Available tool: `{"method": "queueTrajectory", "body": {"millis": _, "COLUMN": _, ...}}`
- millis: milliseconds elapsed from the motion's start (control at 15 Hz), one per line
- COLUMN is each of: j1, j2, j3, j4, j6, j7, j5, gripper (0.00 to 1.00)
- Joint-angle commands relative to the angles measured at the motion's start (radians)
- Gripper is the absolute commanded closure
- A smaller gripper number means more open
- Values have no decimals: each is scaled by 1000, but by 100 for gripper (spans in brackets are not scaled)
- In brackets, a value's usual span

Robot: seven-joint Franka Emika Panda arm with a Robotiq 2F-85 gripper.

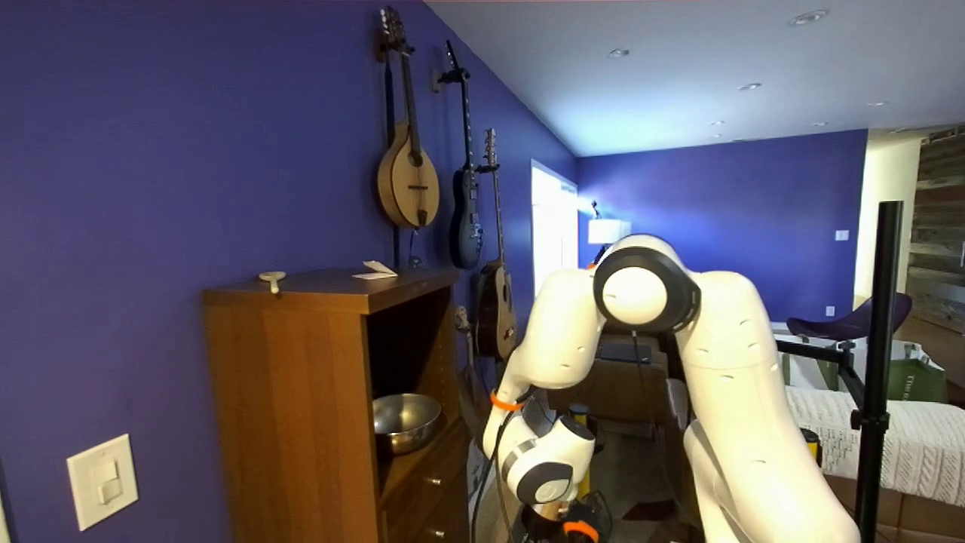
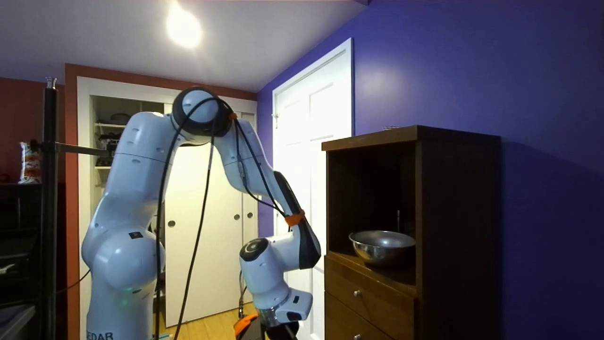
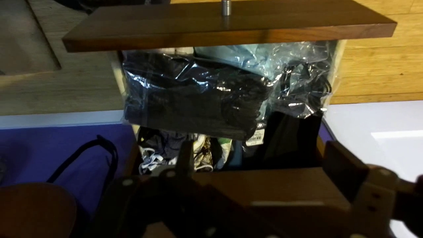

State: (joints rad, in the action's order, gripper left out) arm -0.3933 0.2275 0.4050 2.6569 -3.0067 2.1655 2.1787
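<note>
My gripper [image 3: 262, 158] is open in the wrist view, with its dark fingers wide apart and nothing between them. It is over the brown cabinet's front, beside a pulled-out drawer. The drawer's wooden front [image 3: 198, 28] has a metal knob [image 3: 226, 8]. Inside lie a dark item in clear plastic [image 3: 198, 99], a pale blue item in plastic [image 3: 238, 56], a tag with a barcode [image 3: 256, 137] and mixed cloth items [image 3: 172, 142]. In both exterior views the fingers are cut off by the bottom edge, and the open drawer is out of view.
The wooden cabinet [image 1: 294, 392] also shows in an exterior view [image 2: 457, 212]. A metal bowl [image 1: 407, 422] stands in its open shelf. A white card [image 1: 375, 270] lies on top. Instruments [image 1: 411, 181] hang on the purple wall. A black pole [image 1: 880, 339] stands near the arm.
</note>
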Motion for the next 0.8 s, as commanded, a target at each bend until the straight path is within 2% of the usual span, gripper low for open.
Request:
{"method": "queueTrajectory", "body": {"millis": 0, "j1": -3, "j2": -247, "j3": 13, "j4": 96, "j6": -112, "j7": 0, "j5": -64, "gripper": 0}}
{"method": "queueTrajectory", "body": {"millis": 400, "j1": -28, "j2": -533, "j3": 2, "j4": 155, "j6": -293, "j7": 1, "j5": -78, "gripper": 0}}
{"method": "queueTrajectory", "body": {"millis": 467, "j1": -77, "j2": -497, "j3": 44, "j4": 93, "j6": -300, "j7": 79, "j5": 22, "gripper": 0}}
{"method": "queueTrajectory", "body": {"millis": 600, "j1": -185, "j2": -540, "j3": 128, "j4": 97, "j6": -337, "j7": 115, "j5": 90, "gripper": 0}}
{"method": "queueTrajectory", "body": {"millis": 667, "j1": -264, "j2": -562, "j3": 197, "j4": 96, "j6": -379, "j7": 150, "j5": 141, "gripper": 0}}
{"method": "queueTrajectory", "body": {"millis": 733, "j1": -150, "j2": -507, "j3": 100, "j4": 95, "j6": -319, "j7": 83, "j5": 66, "gripper": 0}}
